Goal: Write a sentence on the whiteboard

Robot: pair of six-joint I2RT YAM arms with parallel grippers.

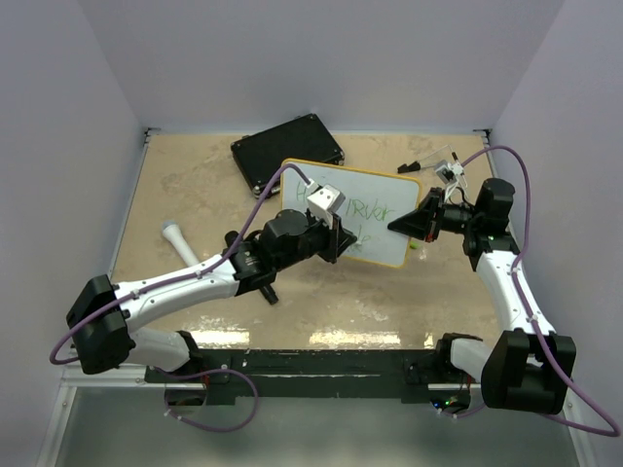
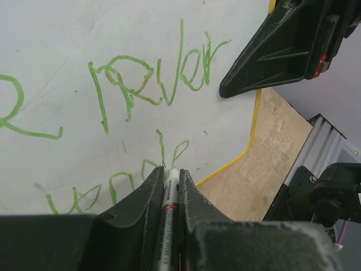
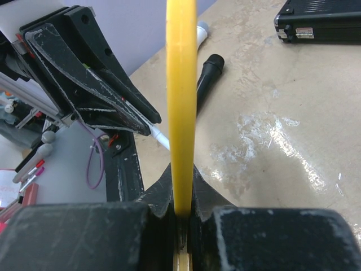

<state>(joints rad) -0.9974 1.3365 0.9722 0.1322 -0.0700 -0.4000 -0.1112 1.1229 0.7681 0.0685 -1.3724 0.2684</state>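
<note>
The whiteboard is held up above mid-table, far side tipped toward the black case, which sits just beside its far-left corner; can't tell if they touch. White face, rounded corners, thin yellow rim. The sentence is thin green marker scrawl in two lines. The upper line reads sth like "River" w/ more strokes to its left. The lower line is partly cut off by the fingers.

L gripper is closed tight on a marker, pale tip poking out between the fingers and sitting at the board by the lower line. R gripper is pinched onto the board's right edge, w/ the yellow rim running straight up btwn the jaws.

Around: tan speckled table, a white cylinder lying well left of the board, and small bits near the far-right corner, too small to tell.

The top view has the L arm covering the board's near-left part and some of the writing. The L wrist view shows the letters up close plus the R gripper's black fingers on the rim. The R wrist view sees the board edge-on only, no writing, and also a black cylinder on the table near the white one.
</note>
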